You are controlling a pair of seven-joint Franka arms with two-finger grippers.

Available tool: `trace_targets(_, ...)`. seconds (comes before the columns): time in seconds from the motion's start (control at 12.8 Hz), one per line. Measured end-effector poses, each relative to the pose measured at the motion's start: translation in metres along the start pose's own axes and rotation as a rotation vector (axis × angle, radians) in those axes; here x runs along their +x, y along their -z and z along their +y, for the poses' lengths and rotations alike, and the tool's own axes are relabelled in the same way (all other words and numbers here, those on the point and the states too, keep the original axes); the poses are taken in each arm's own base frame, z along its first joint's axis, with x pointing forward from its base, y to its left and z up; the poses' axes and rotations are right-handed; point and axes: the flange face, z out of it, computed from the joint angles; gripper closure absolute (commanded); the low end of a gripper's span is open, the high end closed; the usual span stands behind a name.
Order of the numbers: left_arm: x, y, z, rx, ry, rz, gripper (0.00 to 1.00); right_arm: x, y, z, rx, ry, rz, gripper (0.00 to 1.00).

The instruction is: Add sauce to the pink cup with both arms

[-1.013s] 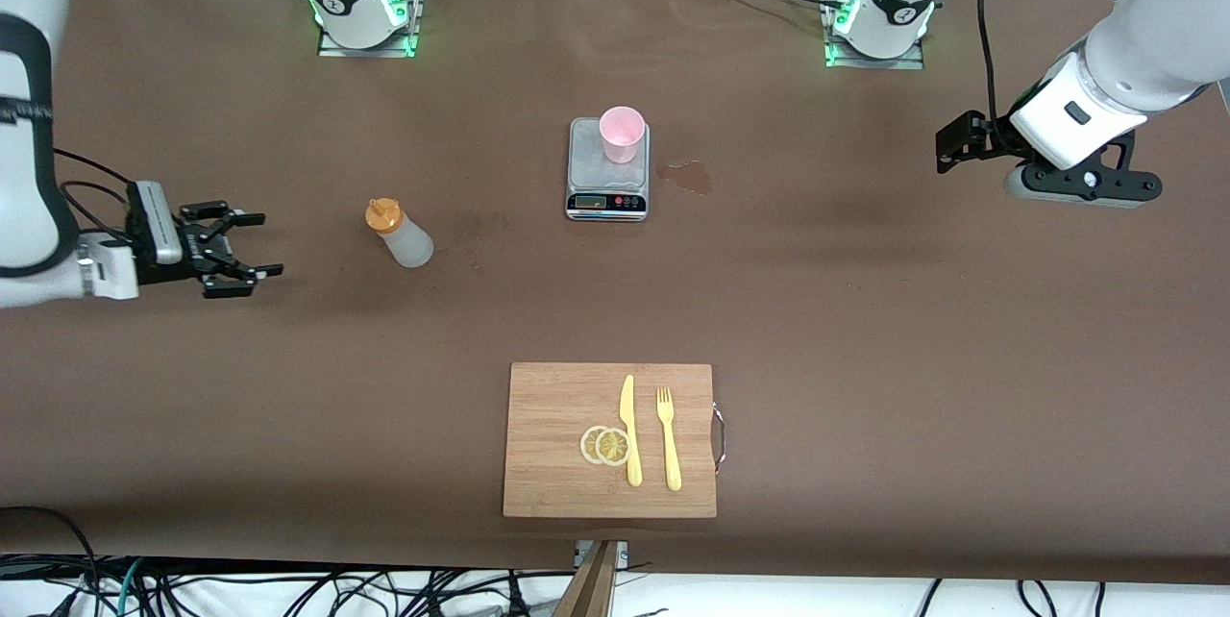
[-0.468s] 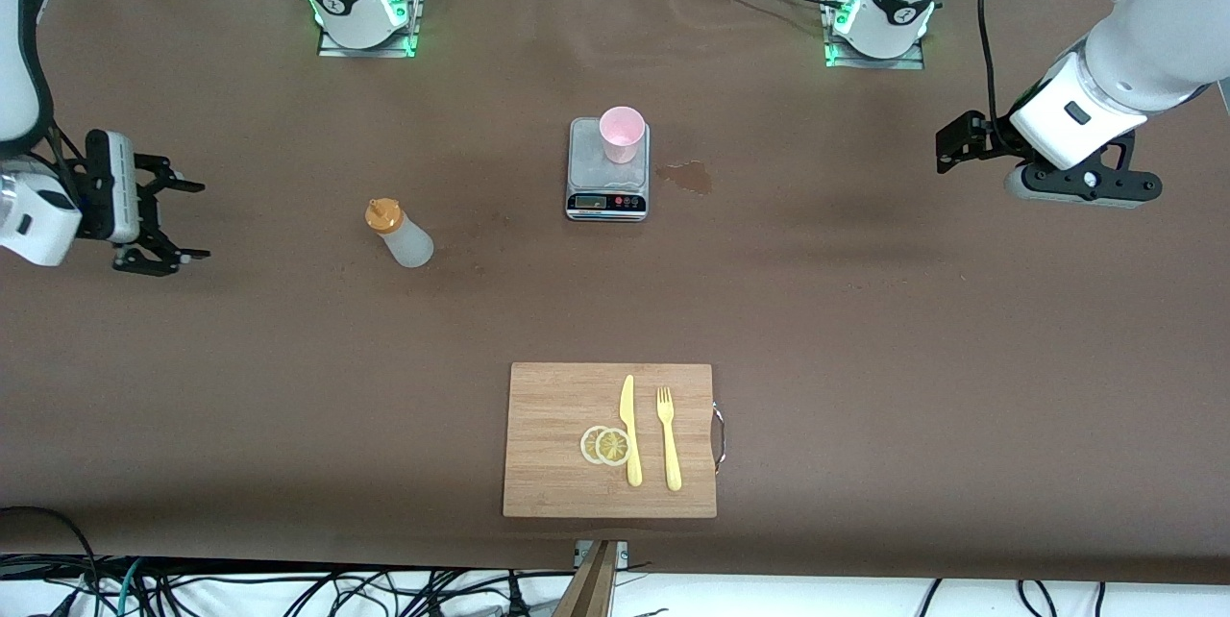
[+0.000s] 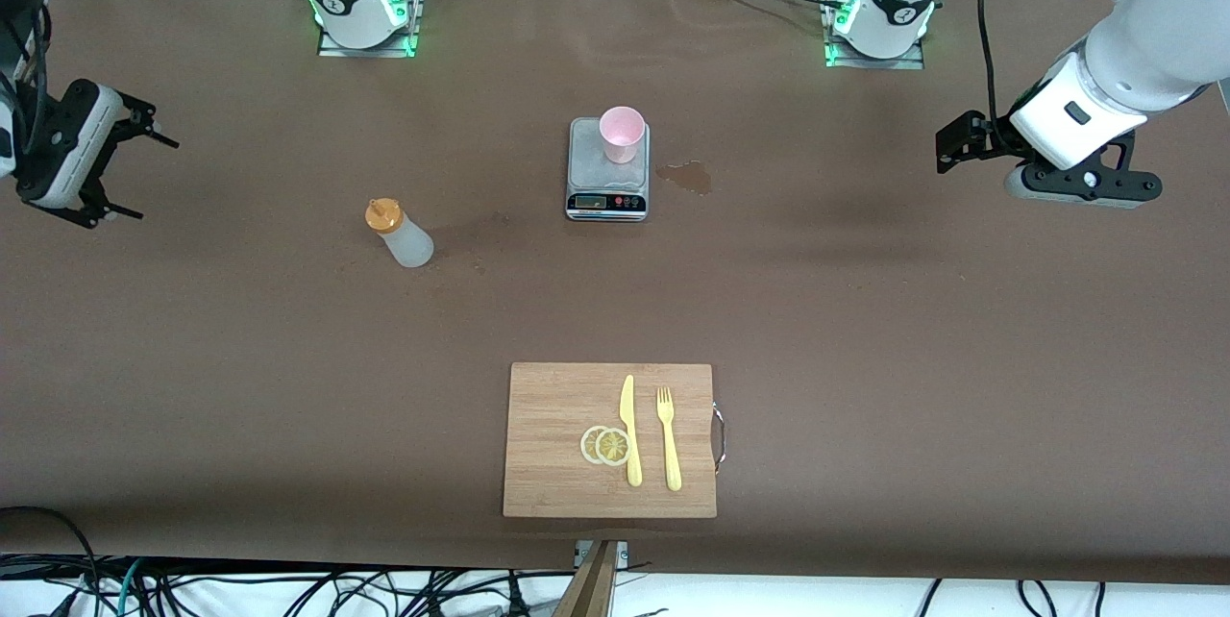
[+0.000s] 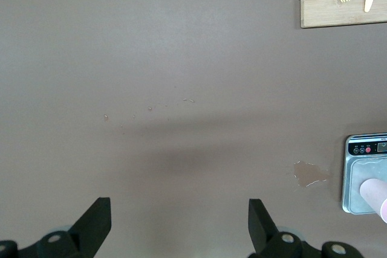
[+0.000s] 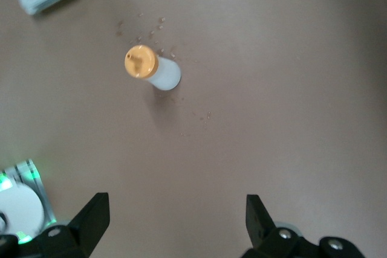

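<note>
The sauce bottle (image 3: 399, 233), whitish with an orange cap, stands on the brown table toward the right arm's end; the right wrist view shows the bottle (image 5: 151, 69) from above. The pink cup (image 3: 622, 133) stands upright on a grey kitchen scale (image 3: 607, 185) mid-table, and the cup (image 4: 376, 196) shows at the edge of the left wrist view. My right gripper (image 3: 142, 175) hangs open and empty over the table's right-arm end, well apart from the bottle. At the left arm's end my left gripper (image 3: 959, 142) waits, open and empty, above bare table.
A wet brown stain (image 3: 686, 176) lies on the table beside the scale, toward the left arm's end. A wooden cutting board (image 3: 557, 434) nearer the front camera carries a yellow knife (image 3: 629, 430), a yellow fork (image 3: 668, 439) and lemon slices (image 3: 605, 445).
My right gripper has drawn away from the sauce bottle toward the right arm's end of the table and turned. The left arm has not moved.
</note>
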Motion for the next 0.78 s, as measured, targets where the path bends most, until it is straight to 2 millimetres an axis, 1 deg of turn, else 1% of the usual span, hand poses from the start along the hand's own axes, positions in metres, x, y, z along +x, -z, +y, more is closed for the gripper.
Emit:
trace_targets(0.23, 0.0, 0.0, 0.0, 0.0, 0.0, 0.0, 0.0, 0.008, 0.011, -0.027, -0.048, -0.337, -0.041, 0.0)
trace_targets(0.39, 0.0, 0.0, 0.0, 0.0, 0.0, 0.0, 0.0, 0.014, 0.021, -0.046, -0.079, -0.518, -0.056, 0.0)
trace_targets(0.62, 0.0, 0.0, 0.0, 0.0, 0.0, 0.0, 0.0, 0.025, 0.042, -0.081, -0.087, -0.696, -0.059, 0.0)
trace_targets(0.78, 0.0, 0.0, 0.0, 0.0, 0.0, 0.0, 0.0, 0.033, 0.052, -0.099, -0.097, -0.765, -0.051, 0.0)
